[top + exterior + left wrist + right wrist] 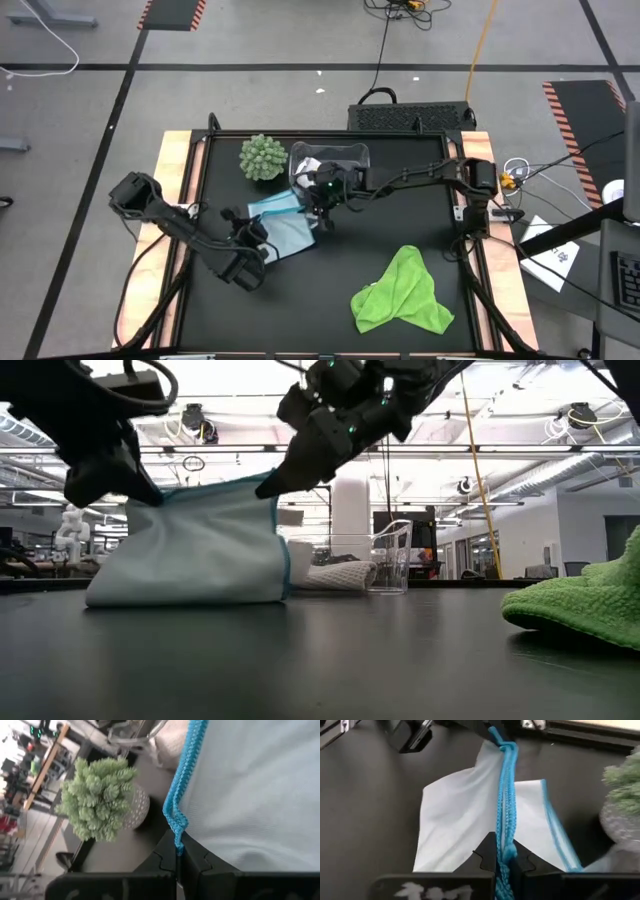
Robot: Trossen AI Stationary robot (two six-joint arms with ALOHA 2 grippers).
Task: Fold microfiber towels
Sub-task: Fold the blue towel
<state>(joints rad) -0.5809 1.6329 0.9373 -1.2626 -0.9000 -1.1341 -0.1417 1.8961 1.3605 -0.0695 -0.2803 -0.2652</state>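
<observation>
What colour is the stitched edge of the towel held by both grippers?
Bright blue, on the pale blue towel; the right wrist view shows the stitched edge best.

Setting: robotics lab or test hall, large open-plan industrial interior.
Evidence, high view: grey floor marked with dark tape lines; red-black hazard-striped mats (172,12); loose cables (384,45) trailing across floor; black-topped work table (330,290) with wooden edge rails; keyboard (628,285) and papers at neighbouring desk.
Evidence, low view: high exposed ceiling with beams, pipes, strip lighting (500,452); white structural column (351,510); further workstations and equipment in background; white humanoid-like figure (70,528) at far side.
</observation>
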